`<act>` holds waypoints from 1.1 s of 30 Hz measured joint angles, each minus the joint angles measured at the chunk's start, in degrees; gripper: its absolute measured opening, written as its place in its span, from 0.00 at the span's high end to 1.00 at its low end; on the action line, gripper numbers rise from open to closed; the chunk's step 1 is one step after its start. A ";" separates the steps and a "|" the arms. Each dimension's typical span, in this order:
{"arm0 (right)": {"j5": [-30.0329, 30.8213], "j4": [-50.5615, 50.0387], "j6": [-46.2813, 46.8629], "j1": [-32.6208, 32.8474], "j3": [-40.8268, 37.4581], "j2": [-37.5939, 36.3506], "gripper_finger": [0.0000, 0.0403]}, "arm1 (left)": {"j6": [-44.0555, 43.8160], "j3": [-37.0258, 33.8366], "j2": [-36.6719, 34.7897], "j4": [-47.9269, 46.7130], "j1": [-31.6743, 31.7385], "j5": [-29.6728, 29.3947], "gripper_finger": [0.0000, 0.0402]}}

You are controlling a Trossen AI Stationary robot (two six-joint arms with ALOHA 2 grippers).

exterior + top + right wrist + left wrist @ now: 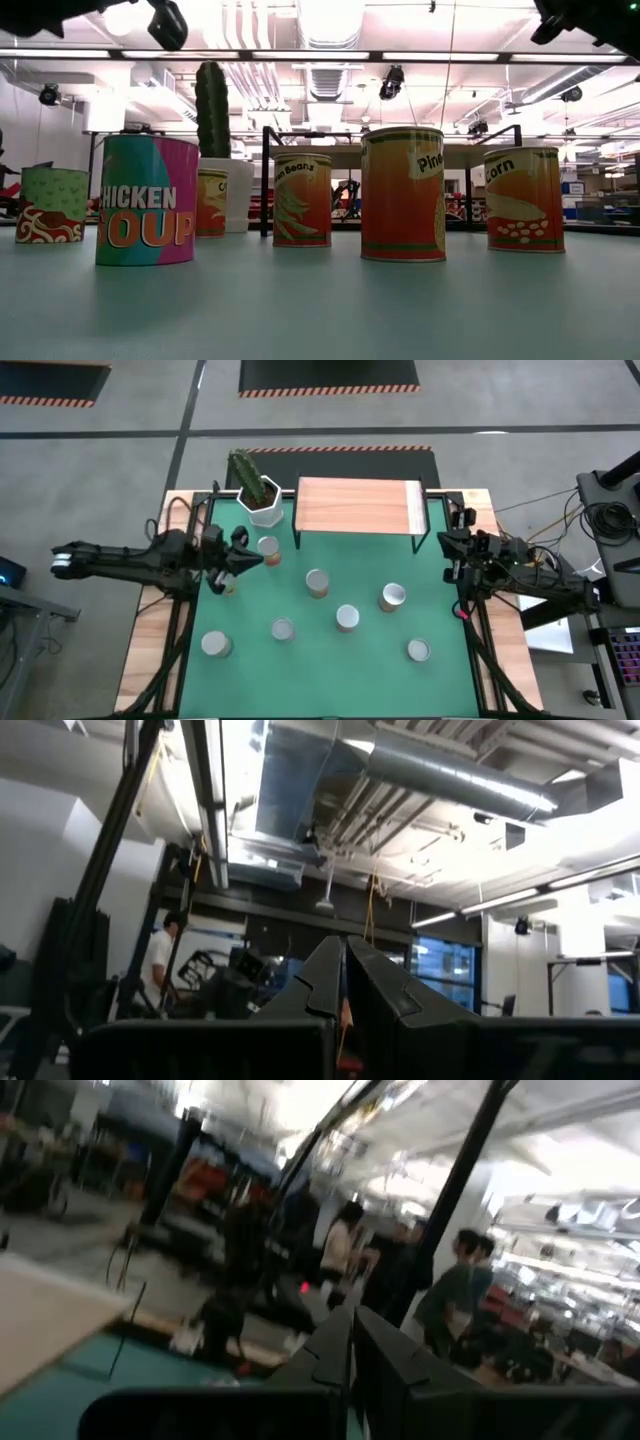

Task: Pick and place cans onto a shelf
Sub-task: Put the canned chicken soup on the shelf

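1. Green matting covers the table (330,680), and eight cans stand loose on it; seen from above with the mat's middle as clock centre, they spread from 10 through 6 to 4 o'clock.
2. Left gripper (252,559) reaches in from 9 o'clock with its fingers (330,1355) pressed together and nothing between them. One can (268,549) stands just beside its tip, toward 12 o'clock; a half-hidden can (228,584) sits under the arm.
3. Right gripper (452,544) waits at the mat's 3 o'clock edge, fingers (325,982) closed and empty, aimed up at the ceiling. The nearest can (392,597) lies well apart from it, toward 8 o'clock.
4. Remaining cans: one near the centre (317,582), one past it at 5 o'clock (347,618), one at 8 o'clock (283,629), one at 7 o'clock (215,645), one at 4 o'clock (418,650).
5. Wooden shelf (356,506) stands at 12 o'clock with a bare top.
6. White pot (265,506) holds a cactus (248,473) and stands just beside the shelf's 9 o'clock end, close to the left gripper.
7. People (440,1295) stand in the room beyond.
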 joint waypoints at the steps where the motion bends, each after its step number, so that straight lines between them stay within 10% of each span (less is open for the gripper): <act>1: 0.00 0.00 -0.17 0.00 0.35 0.91 0.98 | -0.36 1.82 1.04 -3.08 -0.33 0.00 1.00; 16: -0.01 0.03 -0.83 -0.02 1.68 4.39 0.98 | -8.01 31.24 19.47 -66.70 -10.70 -7.59 1.00; 33: 0.01 -0.17 -0.89 -0.02 1.67 4.83 0.98 | -9.05 36.53 32.89 -72.81 -19.47 -11.50 1.00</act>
